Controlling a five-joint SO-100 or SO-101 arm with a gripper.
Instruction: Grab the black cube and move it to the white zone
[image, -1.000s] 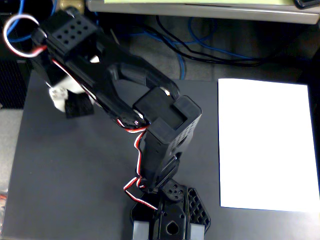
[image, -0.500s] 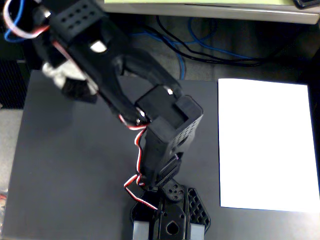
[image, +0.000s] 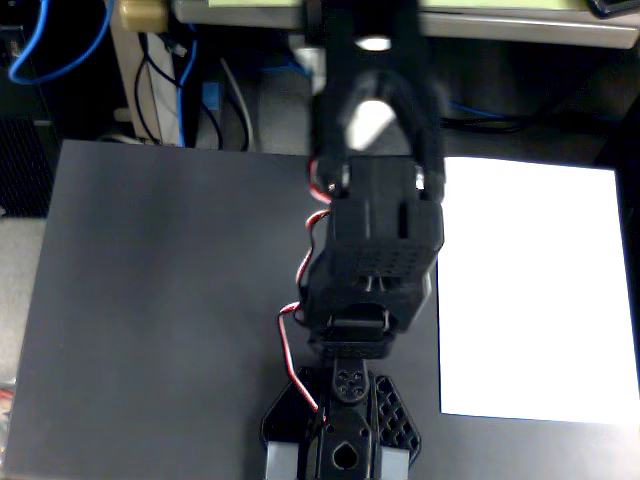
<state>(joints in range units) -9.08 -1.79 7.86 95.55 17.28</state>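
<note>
Clearly the job is not finished, going by what lies on the sheet. Nearest the camera, at the bottom of the fixed view, stands the arm's base (image: 342, 440), with red wires (image: 290, 350) looping up its left side. Above it the black arm (image: 378, 250) stretches away over the dark grey counter (image: 160, 300), which is bare on its whole left half. To the right of the arm lies the white zone (image: 530, 290), and nothing rests on any part of it that shows.

Farther off, past the counter's far edge, the arm ends in a dark, blurred mass where the fingers (image: 365, 25) must be. I cannot tell whether they are apart, together, or clamped on anything.

The black cube is nowhere to be made out. It may be hidden under the arm or lost in that blurred mass. Either way, delivery onto the sheet is yet to come, and whether the grab is done cannot be judged.

Behind all this hang blue cables (image: 60, 50).
</note>
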